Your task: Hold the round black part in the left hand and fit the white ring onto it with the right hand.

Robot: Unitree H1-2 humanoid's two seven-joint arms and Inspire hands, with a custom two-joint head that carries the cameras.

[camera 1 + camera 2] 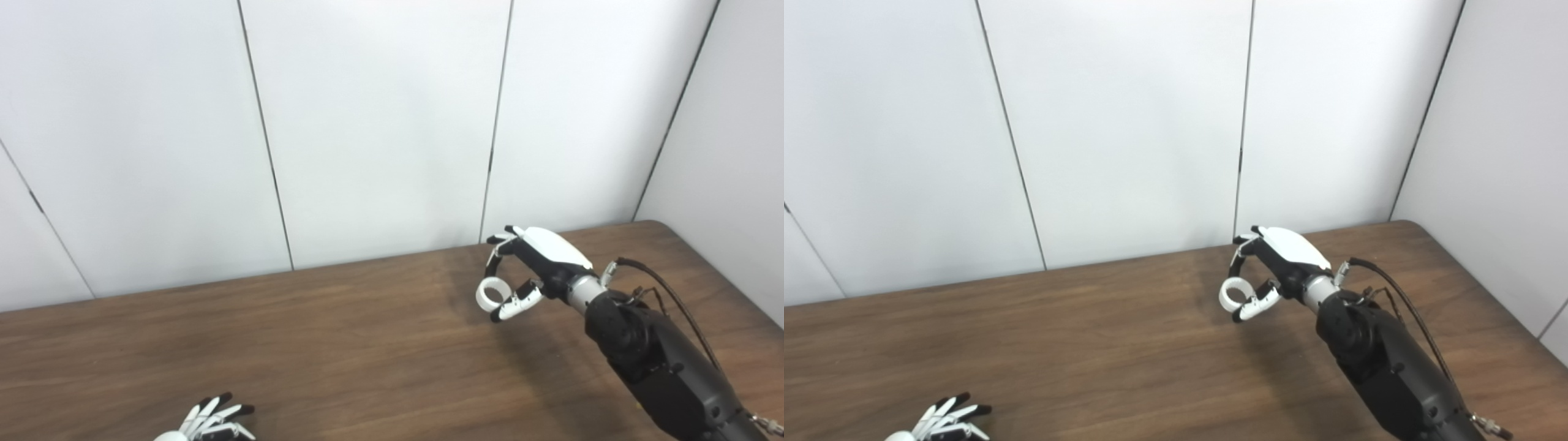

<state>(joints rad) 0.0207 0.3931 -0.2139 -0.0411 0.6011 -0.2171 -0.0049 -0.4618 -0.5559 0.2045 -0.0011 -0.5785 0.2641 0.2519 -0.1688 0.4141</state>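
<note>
My right hand [527, 266] hovers above the far right part of the wooden table [343, 343], pinching the white ring [492, 293] between fingers and thumb; the ring [1235, 292] faces left with its hole open to view. My left hand [211, 422] shows only partly at the bottom left edge, fingers spread over the table, nothing seen in it. The same left hand [940, 422] sits low in the right eye view. No round black part is visible in either view.
White wall panels [380, 122] rise behind the table's far edge and along its right side. A black cable [674, 300] runs along my right forearm. Bare wood lies between the two hands.
</note>
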